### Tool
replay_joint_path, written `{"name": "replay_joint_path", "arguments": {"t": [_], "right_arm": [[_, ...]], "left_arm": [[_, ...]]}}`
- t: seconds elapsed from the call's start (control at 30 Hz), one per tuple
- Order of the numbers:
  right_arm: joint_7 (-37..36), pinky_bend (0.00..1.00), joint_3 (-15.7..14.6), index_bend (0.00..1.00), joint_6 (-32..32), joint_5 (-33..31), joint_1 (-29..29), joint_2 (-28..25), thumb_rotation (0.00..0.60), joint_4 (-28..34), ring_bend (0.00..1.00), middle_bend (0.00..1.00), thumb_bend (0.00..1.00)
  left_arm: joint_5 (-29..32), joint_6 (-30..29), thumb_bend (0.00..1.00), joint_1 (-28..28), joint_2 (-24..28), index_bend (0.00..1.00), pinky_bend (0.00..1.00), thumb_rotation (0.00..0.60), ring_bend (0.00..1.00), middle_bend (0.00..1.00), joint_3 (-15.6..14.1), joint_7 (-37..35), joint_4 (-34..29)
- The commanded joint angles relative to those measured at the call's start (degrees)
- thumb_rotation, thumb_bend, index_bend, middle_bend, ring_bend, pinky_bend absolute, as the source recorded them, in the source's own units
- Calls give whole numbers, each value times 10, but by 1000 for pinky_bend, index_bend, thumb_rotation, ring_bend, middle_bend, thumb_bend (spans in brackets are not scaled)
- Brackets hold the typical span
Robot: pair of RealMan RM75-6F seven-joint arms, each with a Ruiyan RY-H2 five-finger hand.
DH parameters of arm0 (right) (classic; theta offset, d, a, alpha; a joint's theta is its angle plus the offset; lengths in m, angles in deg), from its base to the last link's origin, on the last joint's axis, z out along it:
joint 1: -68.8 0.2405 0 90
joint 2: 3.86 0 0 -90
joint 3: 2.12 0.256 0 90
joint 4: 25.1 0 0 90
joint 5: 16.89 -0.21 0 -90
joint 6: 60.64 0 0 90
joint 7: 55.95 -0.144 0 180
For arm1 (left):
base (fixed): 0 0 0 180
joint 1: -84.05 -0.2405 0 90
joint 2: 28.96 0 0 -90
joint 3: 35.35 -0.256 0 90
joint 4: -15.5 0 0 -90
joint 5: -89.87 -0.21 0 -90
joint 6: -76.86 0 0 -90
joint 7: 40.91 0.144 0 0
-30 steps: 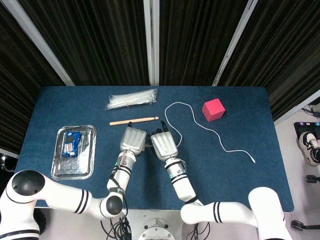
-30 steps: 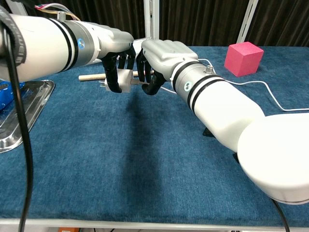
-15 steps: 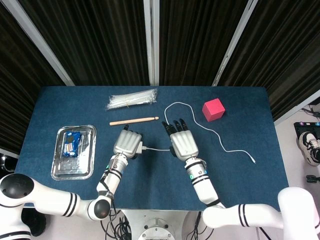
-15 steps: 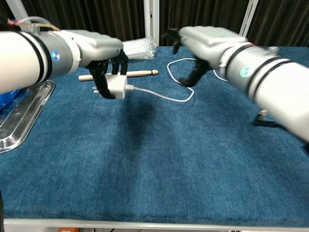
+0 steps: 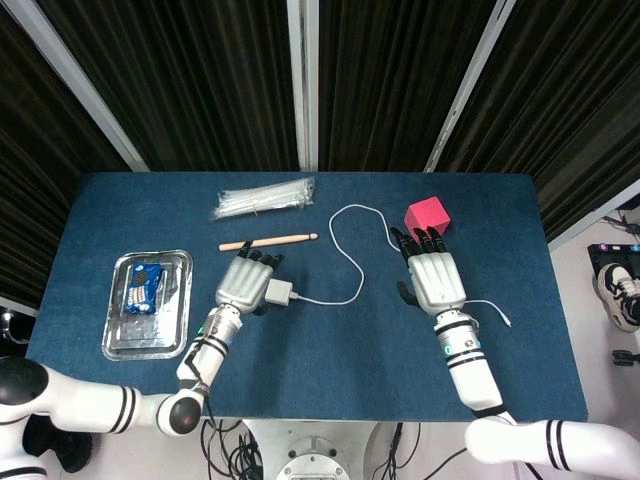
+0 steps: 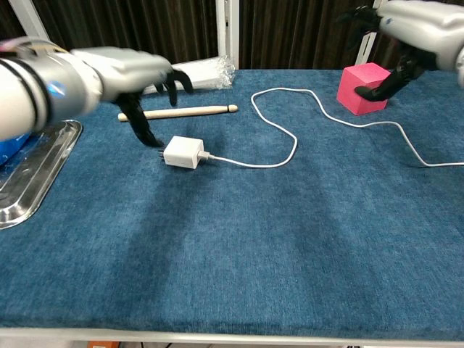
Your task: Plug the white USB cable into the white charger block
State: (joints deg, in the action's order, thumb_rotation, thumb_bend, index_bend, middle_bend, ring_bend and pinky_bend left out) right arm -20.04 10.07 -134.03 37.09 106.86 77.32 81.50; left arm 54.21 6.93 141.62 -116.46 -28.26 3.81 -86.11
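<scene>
Head view, left hand: my left hand (image 5: pixel 243 283) has let go of the white charger block (image 5: pixel 279 293), which now lies on the table just off its fingertips; fingers spread, holding nothing.
Head view, right hand: my right hand (image 5: pixel 434 281) has pulled well away from the block, flat and empty, beside the pink cube (image 5: pixel 427 218).
Head view, cable: the white USB cable (image 5: pixel 345 262) runs from the block's far side.
Chest view, block: the block (image 6: pixel 183 152) rests below my lifted left hand (image 6: pixel 134 72), with the cable (image 6: pixel 279 129) seated in it.
Chest view, right hand: (image 6: pixel 406 29) raised, fingers apart.
Meaning: I judge the plug is in and the task done.
</scene>
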Motion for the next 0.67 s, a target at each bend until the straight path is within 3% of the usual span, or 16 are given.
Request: {"name": "replay_joint_path", "arguments": {"t": [0.03,0.13,0.3,0.5,0.67], "right_arm": [[-118,0,-38,0,39,82,-48,-100,600,25,38,162,302],[-188,0,-70,0,25,158,-89,-161,600,18,27,157,305],[-288,0,-116,0,-51,253,-167,-203,600,-21,18,156,304],[-360,0,-138,0,-110,278,-234,-206,600,-66,9,156,304],[-385,0,-138,0,-130,288,-260,-198,600,-85,2,156,303]], "left_arm": [[-187,-82,157,-114,98,188,42,600,163,239,-55,-157,0],[-275,-135,158,-183,141,208,33,600,163,240,-102,-239,31],[-339,-222,158,-288,185,209,21,600,163,241,-153,-291,66],[-369,-299,158,-387,200,208,19,600,164,241,-171,-335,77],[-384,-307,158,-426,199,209,15,600,163,241,-168,-345,81]]}}
